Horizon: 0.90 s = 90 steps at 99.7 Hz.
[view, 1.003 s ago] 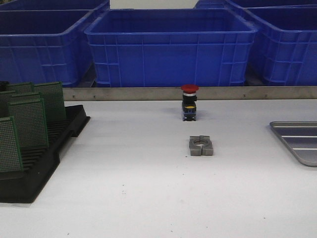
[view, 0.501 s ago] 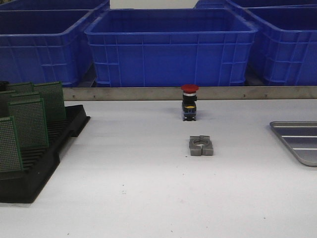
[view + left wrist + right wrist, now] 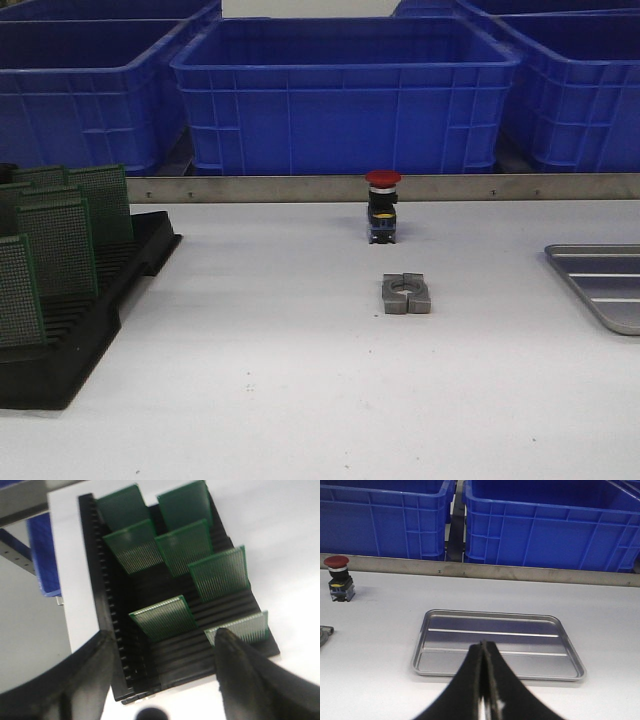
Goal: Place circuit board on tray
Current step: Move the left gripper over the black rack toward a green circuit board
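Observation:
Several green circuit boards (image 3: 60,245) stand upright in the slots of a black rack (image 3: 60,370) at the table's left. In the left wrist view my left gripper (image 3: 164,635) hangs open and empty above the rack's (image 3: 200,650) near end. One board (image 3: 162,617) lies between its fingers and another (image 3: 237,628) lies by one fingertip. The silver-grey ribbed tray (image 3: 600,285) lies empty at the table's right edge. My right gripper (image 3: 483,644) is shut and empty, just short of the tray's (image 3: 520,642) near rim. Neither gripper shows in the front view.
A red-capped push button (image 3: 382,205) stands mid-table at the back, and it also shows in the right wrist view (image 3: 337,577). A grey metal clamp block (image 3: 406,294) lies in front of it. Large blue bins (image 3: 345,95) stand behind a metal rail (image 3: 300,188).

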Each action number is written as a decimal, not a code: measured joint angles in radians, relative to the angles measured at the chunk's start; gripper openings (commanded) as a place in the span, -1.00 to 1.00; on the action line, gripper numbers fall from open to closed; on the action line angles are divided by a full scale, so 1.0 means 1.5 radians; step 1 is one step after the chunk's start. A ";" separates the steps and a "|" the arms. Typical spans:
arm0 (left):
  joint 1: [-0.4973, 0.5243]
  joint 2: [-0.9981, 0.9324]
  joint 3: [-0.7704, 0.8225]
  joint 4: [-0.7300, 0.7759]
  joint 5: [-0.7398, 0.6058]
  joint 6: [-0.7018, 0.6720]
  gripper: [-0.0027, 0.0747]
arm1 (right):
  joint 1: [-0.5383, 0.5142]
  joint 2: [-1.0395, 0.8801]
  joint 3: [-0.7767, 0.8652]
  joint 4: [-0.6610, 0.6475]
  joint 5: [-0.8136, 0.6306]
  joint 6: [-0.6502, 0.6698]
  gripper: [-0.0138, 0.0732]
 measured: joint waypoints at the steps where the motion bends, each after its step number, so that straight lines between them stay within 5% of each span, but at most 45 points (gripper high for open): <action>1: 0.000 0.005 -0.003 -0.004 0.005 0.009 0.17 | 0.000 0.000 0.000 0.000 0.000 0.000 -0.82; 20: 0.000 0.122 -0.083 -0.081 0.137 0.282 0.13 | 0.000 0.000 0.000 0.000 0.000 0.000 -0.82; 52: 0.000 0.200 -0.093 -0.184 0.157 0.643 -0.04 | -0.001 0.000 0.000 0.000 0.000 0.000 -0.82; 90: 0.000 0.279 -0.095 -0.222 0.183 0.704 -0.04 | -0.001 0.000 0.000 0.000 0.000 0.000 -0.82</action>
